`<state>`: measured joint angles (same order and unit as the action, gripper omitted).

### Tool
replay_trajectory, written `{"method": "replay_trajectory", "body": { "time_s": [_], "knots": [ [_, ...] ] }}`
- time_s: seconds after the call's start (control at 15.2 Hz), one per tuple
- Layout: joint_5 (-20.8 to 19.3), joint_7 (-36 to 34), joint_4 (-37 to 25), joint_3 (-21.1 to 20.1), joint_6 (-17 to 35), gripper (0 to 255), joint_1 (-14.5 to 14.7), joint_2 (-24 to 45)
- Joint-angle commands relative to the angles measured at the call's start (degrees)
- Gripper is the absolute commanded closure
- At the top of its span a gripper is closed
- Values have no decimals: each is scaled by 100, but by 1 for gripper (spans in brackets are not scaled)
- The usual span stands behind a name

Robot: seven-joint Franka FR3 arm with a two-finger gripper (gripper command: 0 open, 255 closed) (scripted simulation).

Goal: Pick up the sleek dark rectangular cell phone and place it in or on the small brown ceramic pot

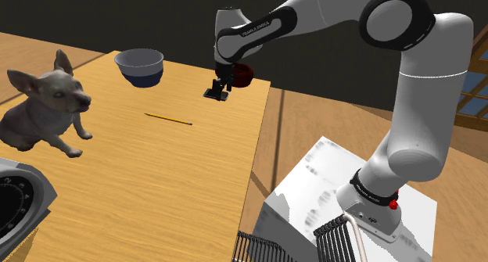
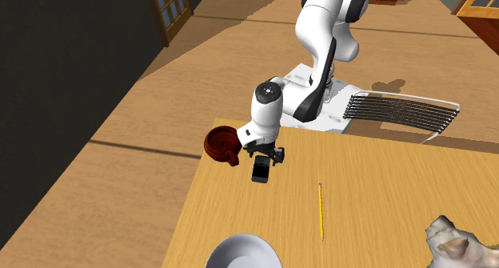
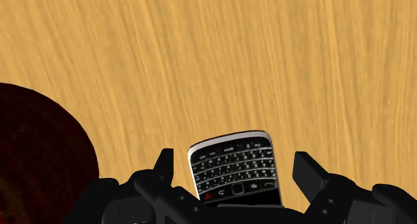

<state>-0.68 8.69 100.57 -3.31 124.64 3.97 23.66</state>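
Note:
The dark cell phone with a keypad lies flat on the wooden table, near its far edge. My gripper is open and low over it, one finger on each side with a small gap to the phone's edges. The part of the phone under the hand is hidden. In the shoulder view the gripper hangs just above the phone. The dark red-brown pot stands right beside the gripper at the table's corner, also seen as pot and pot.
A blue-grey bowl stands at the far edge to the shoulder view's left. A yellow pencil lies mid-table. A dog figure and a grey dial device occupy the left side. A wire rack sits by the stand.

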Motion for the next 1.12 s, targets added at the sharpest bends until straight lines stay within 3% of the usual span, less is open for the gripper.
{"method": "replay_trajectory", "body": {
  "time_s": [0.0, 0.4, 0.46, 1.06],
  "knots": [
    [-1, 1, 39, 1, 54, 0, -1, 11],
    [-1, 1, 38, 1, 53, 0, -1, 12],
    [-1, 1, 38, 1, 53, 255, -1, 12],
    [-1, 1, 38, 1, 54, 255, -1, 12]
  ]
}}
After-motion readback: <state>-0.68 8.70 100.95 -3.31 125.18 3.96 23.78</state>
